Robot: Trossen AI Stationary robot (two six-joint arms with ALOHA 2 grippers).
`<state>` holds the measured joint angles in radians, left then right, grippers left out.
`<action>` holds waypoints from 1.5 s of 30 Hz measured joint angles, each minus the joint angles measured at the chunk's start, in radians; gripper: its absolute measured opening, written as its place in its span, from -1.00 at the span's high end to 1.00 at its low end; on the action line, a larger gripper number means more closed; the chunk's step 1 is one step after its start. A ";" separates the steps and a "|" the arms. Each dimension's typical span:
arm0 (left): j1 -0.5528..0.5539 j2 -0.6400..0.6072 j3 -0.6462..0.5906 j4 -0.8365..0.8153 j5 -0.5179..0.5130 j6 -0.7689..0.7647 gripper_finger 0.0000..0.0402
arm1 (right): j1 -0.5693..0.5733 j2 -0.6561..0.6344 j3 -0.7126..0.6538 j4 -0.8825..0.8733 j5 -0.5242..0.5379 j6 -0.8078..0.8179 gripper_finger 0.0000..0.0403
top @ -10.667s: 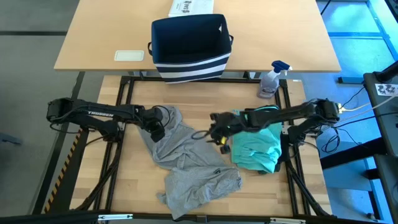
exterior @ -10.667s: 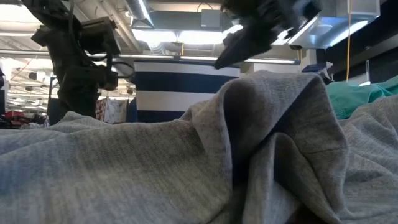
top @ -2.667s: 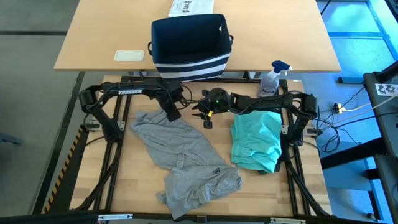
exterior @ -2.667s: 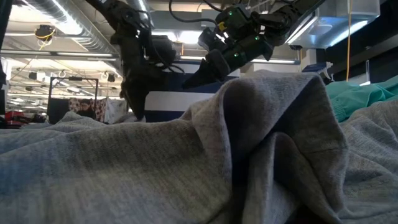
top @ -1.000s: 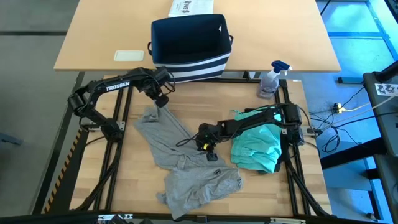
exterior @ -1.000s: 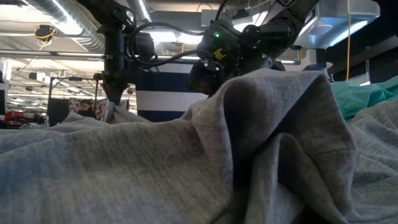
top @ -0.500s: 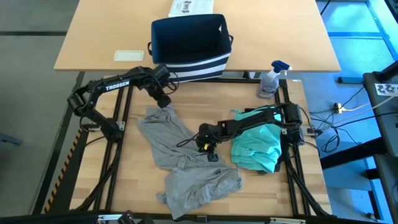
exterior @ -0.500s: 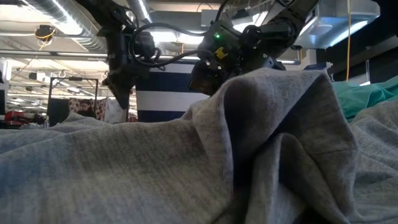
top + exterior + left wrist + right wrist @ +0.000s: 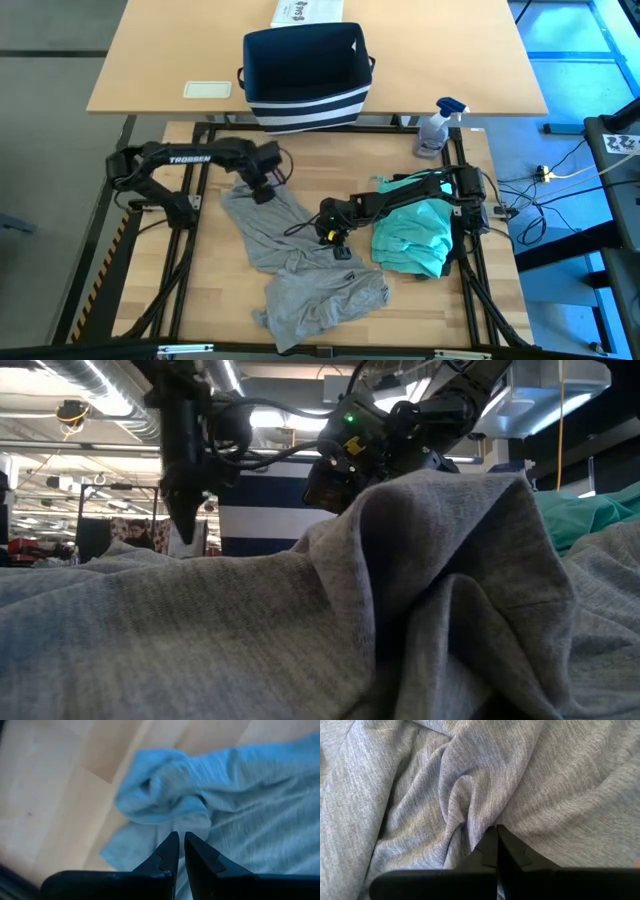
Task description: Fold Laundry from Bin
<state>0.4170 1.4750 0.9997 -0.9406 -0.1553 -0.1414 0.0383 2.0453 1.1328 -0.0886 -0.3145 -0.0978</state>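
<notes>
The crumpled grey cotton T-shirt (image 9: 300, 255) wants spreading: right gripper (image 9: 331, 236), pinched on a fold, should hold while the near-closed, empty left gripper (image 9: 262, 192) retakes the corner beneath.

Industrial hall: exposed ceiling ducts (image 9: 90, 405)

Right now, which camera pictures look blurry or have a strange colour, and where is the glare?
Left wrist view: soft, and the grey T-shirt looks bluish. Low view: near cloth out of focus, ceiling lights glare. High view: even and sharp. Right wrist view: crisp cloth weave.
</notes>
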 joint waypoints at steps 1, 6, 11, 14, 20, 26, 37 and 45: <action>-0.016 -0.018 -0.039 0.028 -0.002 -0.012 0.87 | 0.000 0.000 0.000 0.000 0.000 0.000 1.00; -0.033 -0.165 -0.243 0.159 0.051 -0.081 0.87 | -0.007 0.000 0.000 0.000 0.000 0.000 1.00; -0.059 -0.292 -0.339 0.229 0.092 -0.093 0.86 | -0.007 0.000 -0.001 0.006 0.000 -0.003 1.00; -0.090 -0.293 -0.365 0.209 0.053 -0.077 0.82 | -0.008 0.000 -0.002 0.018 -0.014 -0.003 1.00; -0.066 -0.263 -0.364 0.258 0.044 0.018 0.56 | -0.008 0.001 -0.002 0.034 -0.020 0.000 1.00; -0.038 -0.182 -0.362 0.251 0.027 0.080 0.23 | -0.008 0.001 -0.002 0.035 -0.026 0.016 1.00; -0.028 -0.074 -0.360 0.262 -0.056 0.150 0.13 | -0.008 0.001 -0.001 0.035 -0.037 0.019 1.00; -0.013 -0.074 -0.289 0.257 -0.110 0.201 0.13 | -0.008 0.001 -0.001 0.035 -0.037 0.019 1.00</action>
<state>0.4042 1.4006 0.7105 -0.6834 -0.2649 0.0598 0.0307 2.0460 1.1320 -0.0536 -0.3515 -0.0788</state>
